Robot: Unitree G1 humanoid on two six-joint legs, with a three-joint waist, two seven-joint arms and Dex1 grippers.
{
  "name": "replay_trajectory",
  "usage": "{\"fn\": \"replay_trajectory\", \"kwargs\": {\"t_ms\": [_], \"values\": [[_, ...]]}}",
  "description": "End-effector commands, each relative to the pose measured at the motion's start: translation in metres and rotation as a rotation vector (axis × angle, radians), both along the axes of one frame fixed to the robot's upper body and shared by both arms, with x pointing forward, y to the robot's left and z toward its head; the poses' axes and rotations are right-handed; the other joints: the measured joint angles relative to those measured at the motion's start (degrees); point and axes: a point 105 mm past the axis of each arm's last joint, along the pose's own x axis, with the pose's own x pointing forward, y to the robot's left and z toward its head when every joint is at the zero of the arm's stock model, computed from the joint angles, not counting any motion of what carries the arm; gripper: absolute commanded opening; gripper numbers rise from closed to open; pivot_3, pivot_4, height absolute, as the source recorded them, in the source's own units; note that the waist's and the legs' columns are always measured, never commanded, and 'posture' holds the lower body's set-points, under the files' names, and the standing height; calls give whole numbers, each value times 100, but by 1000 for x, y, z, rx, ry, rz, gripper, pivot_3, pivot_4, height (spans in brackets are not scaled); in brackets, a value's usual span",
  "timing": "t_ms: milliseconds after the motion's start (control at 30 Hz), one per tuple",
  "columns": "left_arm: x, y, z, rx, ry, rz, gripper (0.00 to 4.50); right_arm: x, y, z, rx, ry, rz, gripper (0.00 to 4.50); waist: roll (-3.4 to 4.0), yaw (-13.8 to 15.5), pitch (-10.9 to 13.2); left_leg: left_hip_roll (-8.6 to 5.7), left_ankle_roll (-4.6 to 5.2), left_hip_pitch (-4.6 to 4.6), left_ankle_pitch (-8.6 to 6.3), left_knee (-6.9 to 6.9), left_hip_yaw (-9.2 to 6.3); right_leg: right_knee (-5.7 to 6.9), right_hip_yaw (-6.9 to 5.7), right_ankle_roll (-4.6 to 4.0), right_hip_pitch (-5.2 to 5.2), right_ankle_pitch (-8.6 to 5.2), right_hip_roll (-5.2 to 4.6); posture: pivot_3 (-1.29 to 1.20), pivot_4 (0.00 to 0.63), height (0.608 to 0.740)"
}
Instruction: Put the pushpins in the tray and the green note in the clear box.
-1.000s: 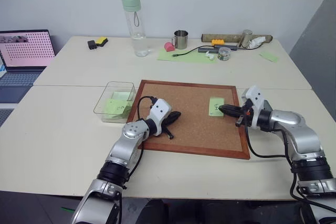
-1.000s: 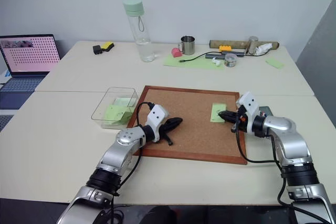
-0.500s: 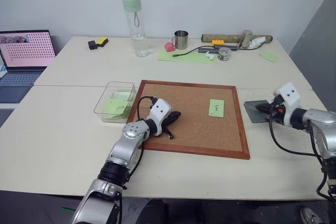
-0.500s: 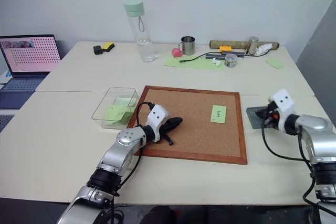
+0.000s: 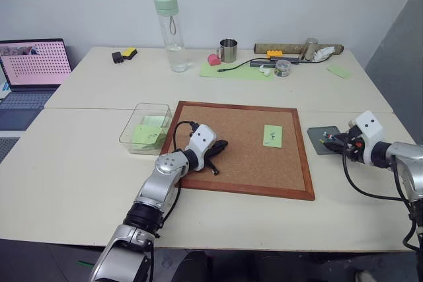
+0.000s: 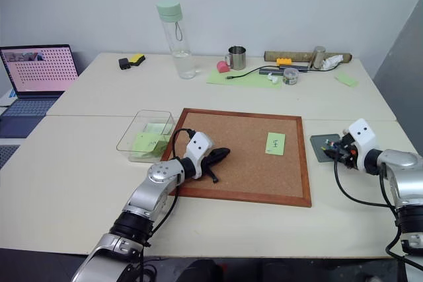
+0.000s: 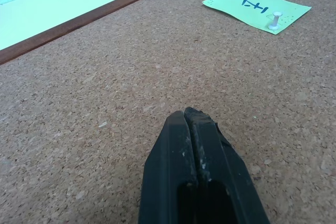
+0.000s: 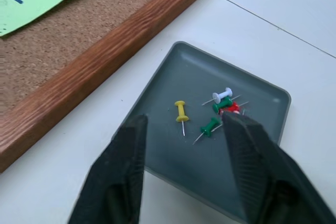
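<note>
Pale bench underfoot, and nearest me my left gripper (image 7: 191, 124) rests on the corkboard (image 5: 238, 130) with fingers pressed shut, holding nothing, parked while the other arm works. My right gripper (image 8: 184, 124) hangs over the tray (image 8: 262, 161), fingers spread apart and empty, I judge to pick up a pin; several pushpins (image 8: 212, 109) lie between them. Farther across the board, the green note (image 5: 272, 135) is well apart from both, one white pin (image 7: 273, 20) in it. The clear box (image 5: 147, 127) waits beside the board's left edge.

Both arms were clad in silver-grey metallic segments with black joint bands, white wrist housings bearing two small dark dots, black cables looped alongside, and each gripper, left gripper (image 5: 221, 144) and right gripper (image 8: 184, 169), had two matte-black tapered fingers.
</note>
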Motion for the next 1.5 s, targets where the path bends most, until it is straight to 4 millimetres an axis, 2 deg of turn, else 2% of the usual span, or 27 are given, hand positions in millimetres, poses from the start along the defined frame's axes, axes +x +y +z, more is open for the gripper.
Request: {"fn": "replay_trajectory", "kwargs": {"t_ms": [33, 167, 233, 333, 500, 733, 833, 1167, 1233, 1367, 1500], "values": [[-2, 18, -32, 81, 96, 67, 0, -11, 39, 26, 13, -57, 222, 2959, 0, -1, 0, 0, 0, 0, 0, 0, -1, 0, -1, 0, 0, 0, 0, 0, 150, 740], [-2, 18, -31, 79, 92, 65, 0, -15, 85, 32, 57, -113, 373, 2959, -3, -8, 0, 0, 0, 0, 0, 0, -5, -2, -3, 2, 2, -1, 1, 0, 150, 740], [-1, 19, -30, 79, 91, 63, 0, -11, 99, 30, 76, -135, 390, 2959, -4, -8, 0, 0, 0, 0, 0, 0, -7, -2, -4, 3, 2, -1, 0, 0, 150, 740], [-1, 18, -29, 81, 88, 59, 0, -5, 120, 17, 43, -144, 433, 2959, -5, -6, 1, 0, -1, -1, 0, 0, -8, -3, -5, 3, 0, -1, 0, 0, 150, 740], [0, 16, -28, 83, 83, 54, 0, 8, 140, 4, 91, -147, 437, 2959, -5, 5, 1, -1, -2, -1, 1, 0, -11, -2, -7, 2, 0, 0, 0, 0, 150, 740], [-2, 18, -29, 81, 84, 61, 0, 22, 145, -5, 148, -139, 406, 2959, -6, 3, 1, -1, -2, -1, 1, 0, -13, -2, -8, 0, -2, 1, 0, 0, 150, 740], [-2, 18, -29, 80, 84, 64, 0, 25, 143, -10, 160, -128, 393, 2531, -5, -1, 1, -1, -2, -1, 1, 0, -12, -2, -7, 0, -1, 1, 0, 0, 150, 740], [-4, 20, -30, 79, 88, 73, 0, 25, 136, -19, 196, -100, 367, 332, -4, -18, 0, 0, -1, -1, 1, -2, -12, -1, -8, 0, -2, 1, 0, 0, 150, 740], [-4, 20, -31, 79, 89, 73, 0, 25, 137, -18, 206, -98, 367, 41, -4, -19, 0, 0, -1, -1, 0, -2, -12, -1, -8, 0, -2, 1, 0, 0, 150, 740], [-4, 20, -31, 79, 91, 73, 0, 22, 139, -13, 230, -103, 381, 41, -4, -19, 1, 0, -1, -1, 0, -2, -12, -2, -7, 0, -3, 1, 0, 0, 150, 740], [-4, 20, -31, 73, 95, 77, 0, 18, 142, 2, 229, -144, 424, 41, -4, -20, 1, 0, -1, -2, 0, -3, -12, -2, -8, 0, -4, 1, 0, 0, 150, 740]]}}
